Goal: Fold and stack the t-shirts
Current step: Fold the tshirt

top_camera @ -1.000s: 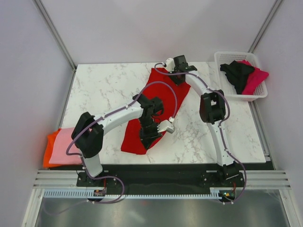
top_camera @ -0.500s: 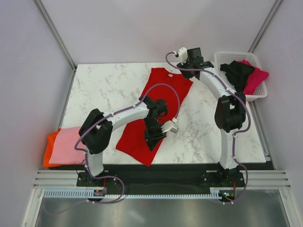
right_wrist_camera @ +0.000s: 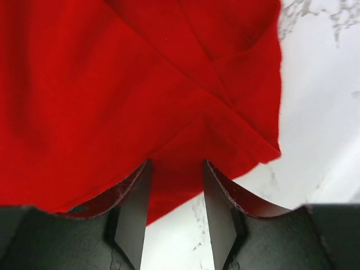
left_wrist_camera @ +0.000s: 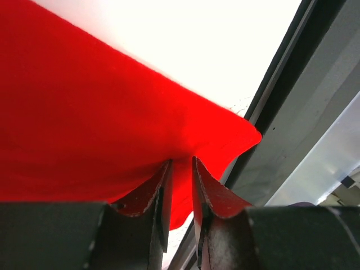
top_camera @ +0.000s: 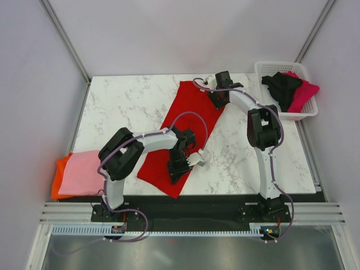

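A bright red t-shirt [top_camera: 191, 112] lies spread diagonally on the marble table [top_camera: 124, 107], from the far middle to the near edge. My left gripper [top_camera: 179, 166] sits at the shirt's near right edge. In the left wrist view its jaws [left_wrist_camera: 181, 163] stand almost together, just over the red cloth [left_wrist_camera: 84, 112]. My right gripper [top_camera: 218, 100] is at the shirt's far right corner. In the right wrist view its jaws [right_wrist_camera: 176, 166] stand apart over the flat red cloth [right_wrist_camera: 112, 84].
A light pink t-shirt [top_camera: 81, 171] lies folded on an orange one [top_camera: 58, 180] at the table's near left corner. A white lattice basket [top_camera: 260, 76] at the far right holds a black t-shirt [top_camera: 281, 87] and a magenta one [top_camera: 305, 93].
The red shirt went from bunched to stretched out and now lies flat. My right gripper moved a little, staying near the shirt's corner. My left gripper shifted slightly nearer.
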Robot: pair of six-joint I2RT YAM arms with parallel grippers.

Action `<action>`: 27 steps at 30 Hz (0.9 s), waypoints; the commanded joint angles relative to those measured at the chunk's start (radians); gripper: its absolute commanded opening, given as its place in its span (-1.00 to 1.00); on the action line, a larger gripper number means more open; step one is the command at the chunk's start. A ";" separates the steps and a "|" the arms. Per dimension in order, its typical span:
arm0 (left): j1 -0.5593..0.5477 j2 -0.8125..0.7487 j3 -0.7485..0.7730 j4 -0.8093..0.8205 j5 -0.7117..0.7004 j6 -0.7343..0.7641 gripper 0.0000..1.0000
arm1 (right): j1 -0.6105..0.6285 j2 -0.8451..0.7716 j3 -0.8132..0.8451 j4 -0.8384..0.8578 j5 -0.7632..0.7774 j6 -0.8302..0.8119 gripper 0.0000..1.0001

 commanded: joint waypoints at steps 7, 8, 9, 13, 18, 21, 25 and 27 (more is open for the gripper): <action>-0.004 0.148 0.161 0.082 0.015 -0.030 -0.44 | 0.000 0.178 0.238 -0.048 0.006 -0.046 0.00; -0.005 0.173 0.183 0.070 0.017 -0.031 -0.43 | 0.001 0.214 0.294 -0.062 0.008 -0.052 -0.01; -0.008 0.185 0.203 0.062 0.020 -0.031 -0.43 | 0.001 0.231 0.319 -0.062 0.011 -0.055 -0.01; -0.015 0.248 0.335 0.025 0.049 -0.037 -0.43 | 0.000 0.304 0.427 -0.047 0.019 -0.075 0.01; -0.036 0.323 0.464 -0.024 0.072 -0.044 -0.42 | 0.003 0.339 0.461 0.054 -0.009 -0.066 0.11; -0.048 0.356 0.527 -0.036 0.092 -0.062 -0.42 | 0.006 0.350 0.477 0.102 -0.014 -0.049 0.15; -0.068 0.369 0.559 -0.045 0.111 -0.070 -0.41 | 0.014 0.357 0.499 0.143 -0.044 -0.036 0.19; -0.079 0.373 0.565 -0.045 0.114 -0.074 -0.40 | 0.015 0.362 0.507 0.162 -0.049 -0.028 0.21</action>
